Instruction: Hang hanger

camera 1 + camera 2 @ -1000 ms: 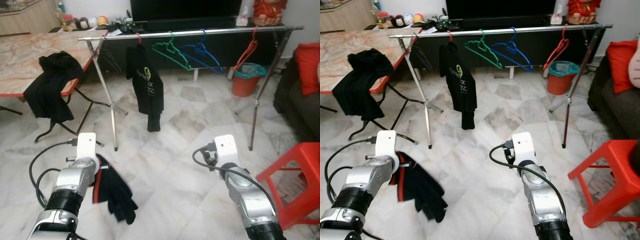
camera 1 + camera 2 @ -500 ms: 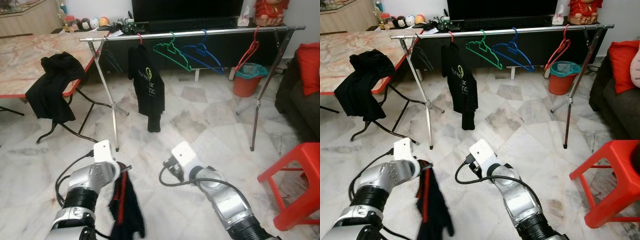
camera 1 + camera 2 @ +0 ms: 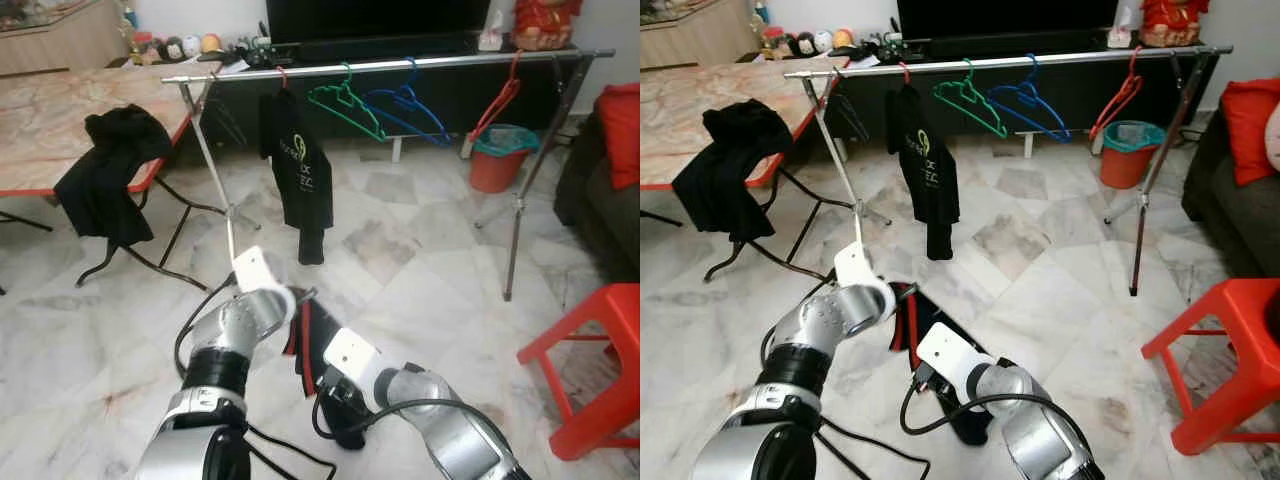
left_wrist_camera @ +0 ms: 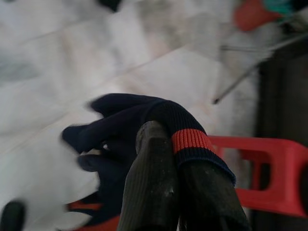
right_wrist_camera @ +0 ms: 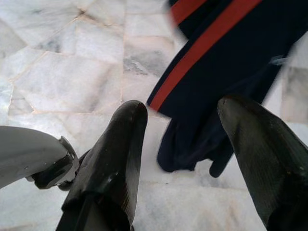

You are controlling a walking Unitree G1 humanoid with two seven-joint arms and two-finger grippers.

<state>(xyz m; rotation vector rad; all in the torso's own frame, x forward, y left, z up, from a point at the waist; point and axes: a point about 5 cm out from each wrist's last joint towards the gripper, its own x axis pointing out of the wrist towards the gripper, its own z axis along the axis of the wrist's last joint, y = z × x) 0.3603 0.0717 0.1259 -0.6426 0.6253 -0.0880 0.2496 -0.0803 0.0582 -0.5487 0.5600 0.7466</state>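
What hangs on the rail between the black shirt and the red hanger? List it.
Two bare hangers on the rail: a green hanger, then a blue hanger, between the black shirt and the red hanger, in both eye views.

Left gripper (image 4: 173,192) is pinching its fingers closed on dark cloth (image 4: 144,120); right gripper (image 5: 192,159) is spreading its fingers wide, arms crossing inward.

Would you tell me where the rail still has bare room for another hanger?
The rail is bare between the blue hanger and the red hanger, the widest gap. A shorter bare stretch lies left of the black shirt. From shirt through green hanger to blue it is crowded.
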